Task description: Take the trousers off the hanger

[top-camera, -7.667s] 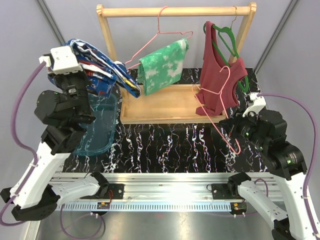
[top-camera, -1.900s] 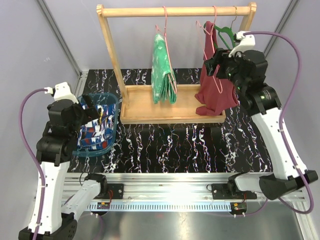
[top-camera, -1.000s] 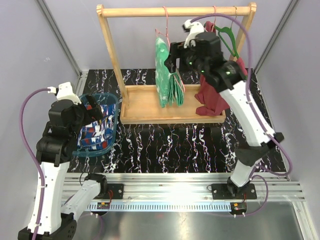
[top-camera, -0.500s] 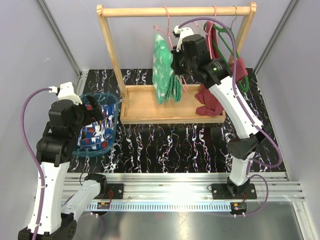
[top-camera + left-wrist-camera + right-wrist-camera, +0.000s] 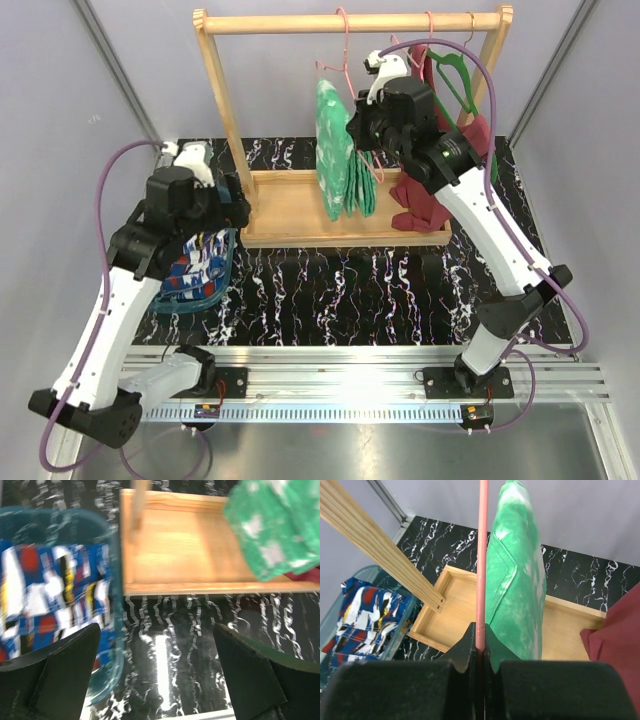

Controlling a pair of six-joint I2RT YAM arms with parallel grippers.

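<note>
The mottled green-and-white trousers (image 5: 345, 150) hang folded on a pink hanger (image 5: 345, 40) from the wooden rail (image 5: 270, 23). My right gripper (image 5: 362, 128) is beside them, shut on the hanger's pink wire (image 5: 482, 555); its jaws meet on the wire at the right gripper (image 5: 481, 645), with the green trousers (image 5: 517, 580) just left of it. The blue patched trousers (image 5: 195, 268) lie in the teal basket (image 5: 222, 285). My left gripper (image 5: 238, 205) hovers open over the basket's right rim, near the rack's left post. In the left wrist view the left gripper (image 5: 160, 675) holds nothing.
A maroon tank top (image 5: 430, 190) hangs at the rail's right end with a green hanger (image 5: 455, 70). The rack's wooden base tray (image 5: 290, 215) sits on black marbled tabletop (image 5: 350, 290). Grey walls close in left and right.
My right gripper has shut on the pink hanger wire, and the hanger with the green trousers shifted slightly right. My left arm swung from beside the basket toward the rack.
</note>
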